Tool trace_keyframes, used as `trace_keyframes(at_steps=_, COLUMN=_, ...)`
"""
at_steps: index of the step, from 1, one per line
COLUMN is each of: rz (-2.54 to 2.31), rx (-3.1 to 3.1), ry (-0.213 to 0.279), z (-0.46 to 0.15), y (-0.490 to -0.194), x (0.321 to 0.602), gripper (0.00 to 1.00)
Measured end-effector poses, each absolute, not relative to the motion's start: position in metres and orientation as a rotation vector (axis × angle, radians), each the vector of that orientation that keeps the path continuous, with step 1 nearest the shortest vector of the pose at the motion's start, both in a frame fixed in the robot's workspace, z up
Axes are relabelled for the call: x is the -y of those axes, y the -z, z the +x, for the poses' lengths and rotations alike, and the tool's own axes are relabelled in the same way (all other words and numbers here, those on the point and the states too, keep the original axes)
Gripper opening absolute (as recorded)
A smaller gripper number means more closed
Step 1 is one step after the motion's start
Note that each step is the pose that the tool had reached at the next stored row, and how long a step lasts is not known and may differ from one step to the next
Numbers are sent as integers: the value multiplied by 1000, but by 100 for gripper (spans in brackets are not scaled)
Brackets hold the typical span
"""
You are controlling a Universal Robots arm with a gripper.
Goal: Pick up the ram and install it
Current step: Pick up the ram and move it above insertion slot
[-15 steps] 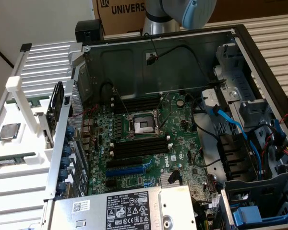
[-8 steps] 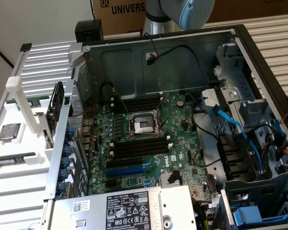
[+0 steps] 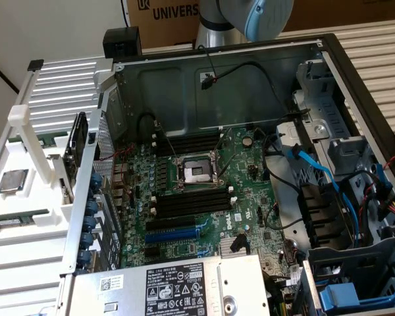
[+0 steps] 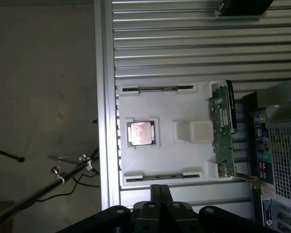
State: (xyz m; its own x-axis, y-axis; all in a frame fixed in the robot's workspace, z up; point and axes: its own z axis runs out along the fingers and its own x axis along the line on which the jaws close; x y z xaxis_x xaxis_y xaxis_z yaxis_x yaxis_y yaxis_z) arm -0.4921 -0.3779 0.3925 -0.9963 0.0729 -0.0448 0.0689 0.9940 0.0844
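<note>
Hanging over the white tray [image 4: 184,158], the gripper [image 4: 160,189] has its two black fingers pressed together with nothing between them: the claw is clenched and empty. Just beyond the fingertips, the ram [image 4: 162,178] lies on edge in the slot along the side of the tray closest to the claw, a thin strip caught between white end blocks. It has not been lifted, so the pick-up is not yet done.

Further in, near the middle of the tray, the square silver CPU chip [image 4: 140,133] sits in its own pocket. On the opposite side of the tray a second slot [image 4: 157,89] holds a dark line; I cannot tell whether that is another stick. A green expansion card [image 4: 222,126] stands upright on the tray's edge nearest the computer case [image 3: 250,85].

Beyond the tray, inside the open case, the black memory slots [image 3: 184,203] on the motherboard [image 3: 243,197] look bare. By my reckoning, both lifting and installing remain to be done.
</note>
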Motion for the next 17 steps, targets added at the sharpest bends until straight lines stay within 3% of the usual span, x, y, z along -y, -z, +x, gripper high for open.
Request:
trace_keyframes(at_steps=11, rz=108, rx=-3089, ry=-126, z=-492, y=-393, x=378, gripper=12)
trace_keyframes(at_steps=17, rz=-142, rx=-3095, ry=-121, z=-492, y=-393, x=377, gripper=12)
